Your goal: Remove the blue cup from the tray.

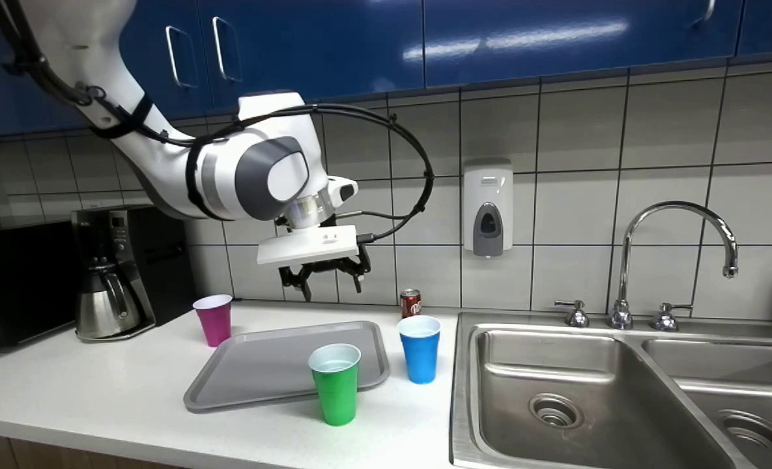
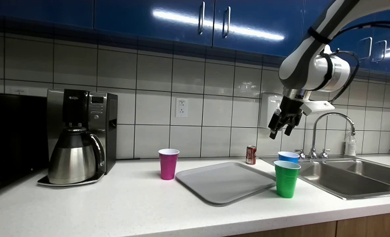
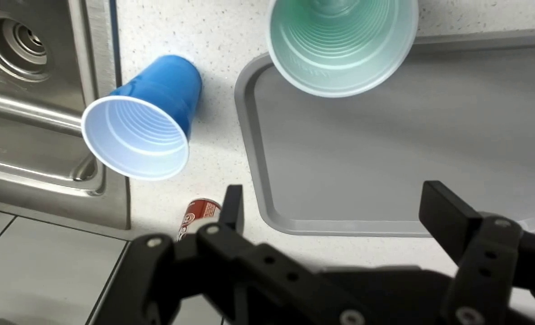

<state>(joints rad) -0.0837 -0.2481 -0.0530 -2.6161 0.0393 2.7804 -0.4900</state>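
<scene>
- In an exterior view, a white and grey robot arm point(image 1: 167, 168) comes in from the upper left of the frame and bends down to a black gripper point(image 1: 333, 292) near the centre.
- The gripper's two fingers point downward in mid-air, spread wide apart; in the wrist view they show at the lower middle and lower right, with a rounded corner of the grey tray point(image 1: 275, 365) visible between them.
- The tray, flat and rectangular with a low rim, lies on a white counter point(image 2: 109, 210) in the lower part of both exterior views.
- The blue cup point(image 1: 420, 355) (pale at the rim and inside) stands upright on the counter, off the tray, between the tray and a steel sink point(image 1: 464, 391); in the wrist view it is at the left.
- In an exterior view, a green cup point(image 2: 287, 182) at the right of the frame hides most of the blue cup. The green one stands upright just beside a tray corner; whether they touch cannot be told.
- A magenta cup point(image 2: 168, 166) stands upright by the tray, left of centre in both exterior views.
- A red soda can point(image 2: 251, 155) stands near the tiled wall point(image 2: 152, 105).
- A coffee maker point(image 2: 97, 125) with a steel carafe point(image 2: 73, 166) is at the left in both exterior views.
</scene>
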